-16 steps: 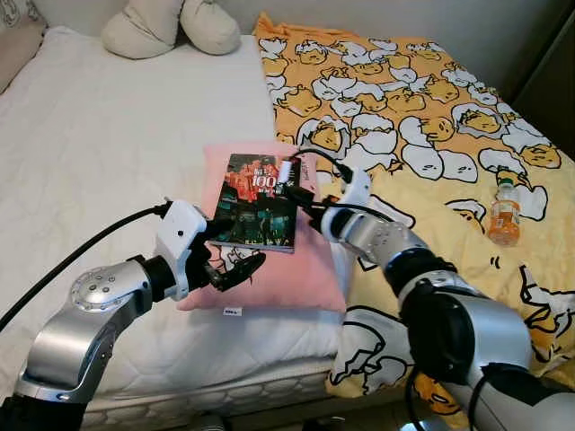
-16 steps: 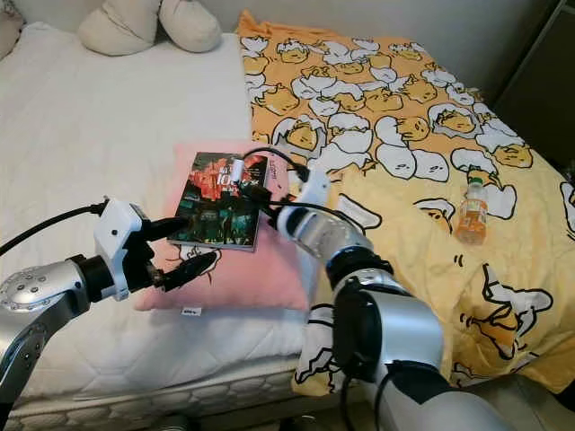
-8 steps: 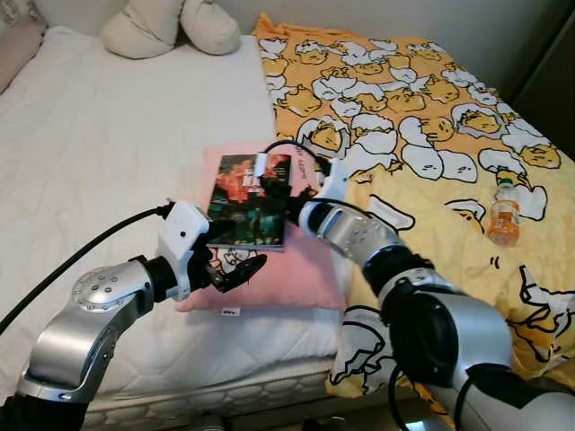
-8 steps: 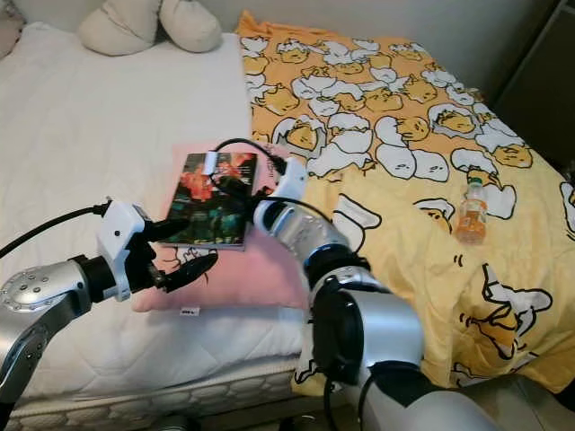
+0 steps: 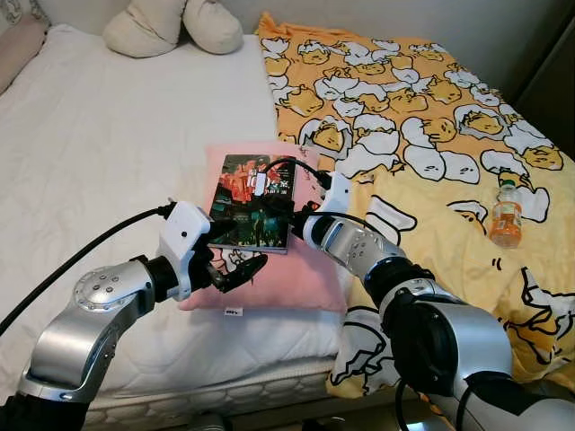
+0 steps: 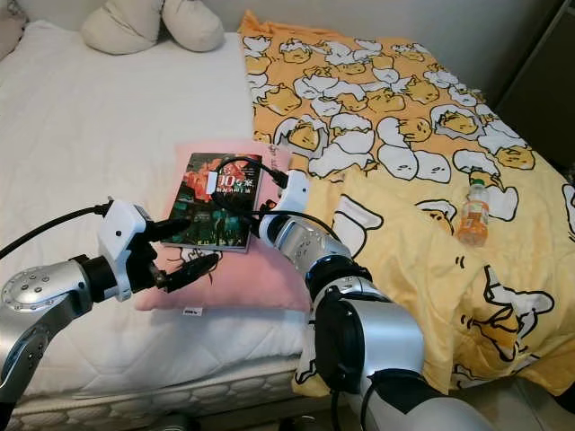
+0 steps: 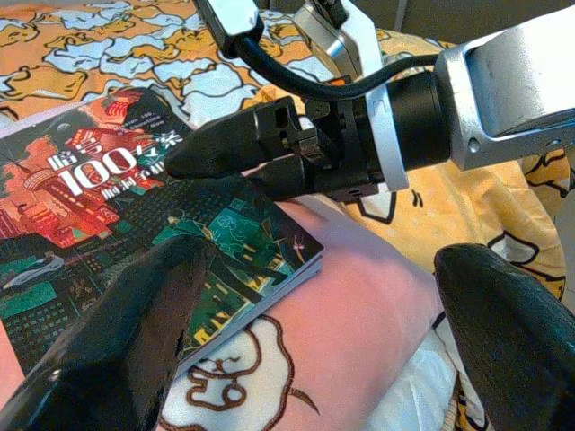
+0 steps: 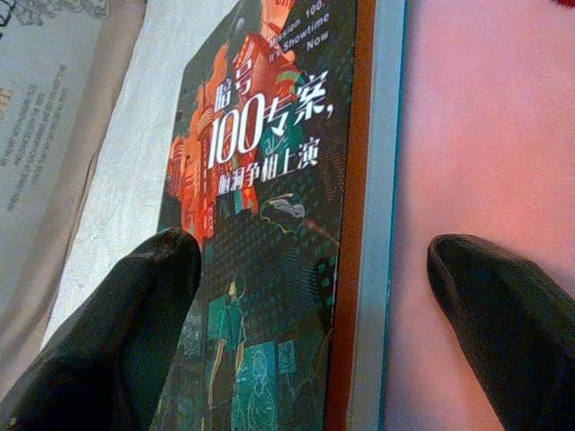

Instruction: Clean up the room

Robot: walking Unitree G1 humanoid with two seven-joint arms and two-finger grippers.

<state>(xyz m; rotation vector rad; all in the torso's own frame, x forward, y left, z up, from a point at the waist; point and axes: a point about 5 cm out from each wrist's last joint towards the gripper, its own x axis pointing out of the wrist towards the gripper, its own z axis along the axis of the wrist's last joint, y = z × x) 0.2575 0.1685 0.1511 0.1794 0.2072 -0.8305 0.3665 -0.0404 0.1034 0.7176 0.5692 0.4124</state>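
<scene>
A dark book (image 5: 241, 202) with a red and green cover lies on a pink pillow (image 5: 296, 274) near the bed's front edge. My right gripper (image 5: 269, 215) reaches in from the right, low over the book. In the right wrist view it is open (image 8: 314, 296), one finger (image 8: 117, 341) over the cover and the other (image 8: 503, 314) over the pillow beside the book's edge. My left gripper (image 5: 235, 253) is open at the book's near corner, its fingers (image 7: 135, 350) spread wide and holding nothing.
A yellow blanket (image 5: 431, 117) with an egg print covers the bed's right half. An orange drink bottle (image 5: 506, 215) lies on it. Two cream pillows (image 5: 171, 27) sit at the head of the white mattress (image 5: 90, 135). Dark furniture (image 5: 557, 81) stands at the right.
My right gripper has swung left from the book's right edge to above its cover and then dropped lower. The book has shifted slightly left. My left gripper has stayed put.
</scene>
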